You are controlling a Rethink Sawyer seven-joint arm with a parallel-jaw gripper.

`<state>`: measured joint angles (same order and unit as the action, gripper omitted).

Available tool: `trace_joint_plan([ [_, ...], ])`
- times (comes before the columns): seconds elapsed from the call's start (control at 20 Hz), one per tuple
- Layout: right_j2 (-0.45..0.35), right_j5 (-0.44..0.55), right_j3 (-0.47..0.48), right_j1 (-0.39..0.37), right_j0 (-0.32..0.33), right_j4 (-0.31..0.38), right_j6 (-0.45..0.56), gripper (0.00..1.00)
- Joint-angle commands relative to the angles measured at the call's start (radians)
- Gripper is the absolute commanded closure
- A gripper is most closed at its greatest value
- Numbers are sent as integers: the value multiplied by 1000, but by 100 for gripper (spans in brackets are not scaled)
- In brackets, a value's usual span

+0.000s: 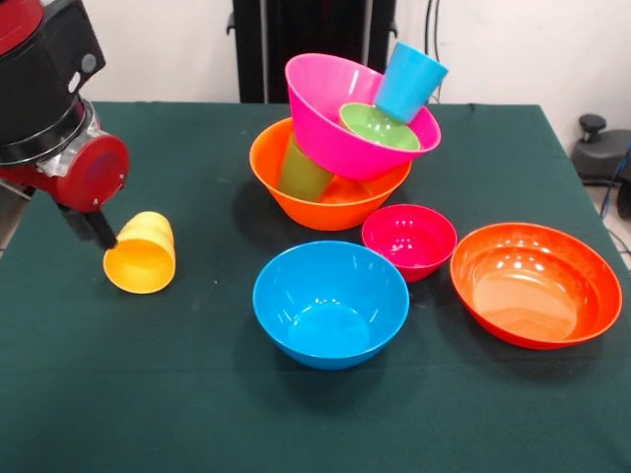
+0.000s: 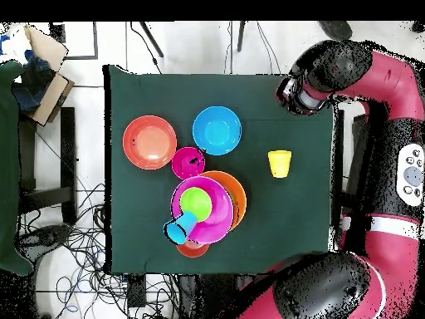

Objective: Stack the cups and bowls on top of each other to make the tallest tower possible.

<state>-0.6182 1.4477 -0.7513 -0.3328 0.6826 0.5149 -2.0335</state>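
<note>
The tower stands at the table's back: a big orange bowl (image 1: 330, 192) (image 2: 234, 193) holds a green cup (image 1: 301, 169) and a tilted big pink bowl (image 1: 340, 108) (image 2: 214, 218). Inside the pink bowl sit a small green bowl (image 1: 380, 126) (image 2: 196, 202) and a leaning blue cup (image 1: 409, 81) (image 2: 178, 228). A yellow-orange cup (image 1: 141, 254) (image 2: 280, 163) lies on its side at the left, mouth toward the front camera. My gripper (image 1: 99, 230) hangs well above the table, clear of the cup. A blue bowl (image 1: 330, 304) (image 2: 217, 130), a small magenta bowl (image 1: 409, 239) (image 2: 188, 161) and a wide red-orange bowl (image 1: 535, 284) (image 2: 149, 141) stand loose.
The green tablecloth (image 1: 197, 414) covers the table. A sliver of an orange-red bowl (image 2: 192, 247) shows beside the tower in the overhead view. The arm (image 2: 307, 83) reaches over the table's edge near the yellow-orange cup. A cardboard box (image 2: 46, 50) and cables lie on the floor.
</note>
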Motion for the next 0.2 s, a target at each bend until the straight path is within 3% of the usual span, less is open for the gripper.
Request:
trace_joint_plan([
  [0.05, -16, -46, -24, -17, -4, 75, 439, 0],
  [0.2, -44, 24, 145, 81, -47, 118, 440, 0],
])
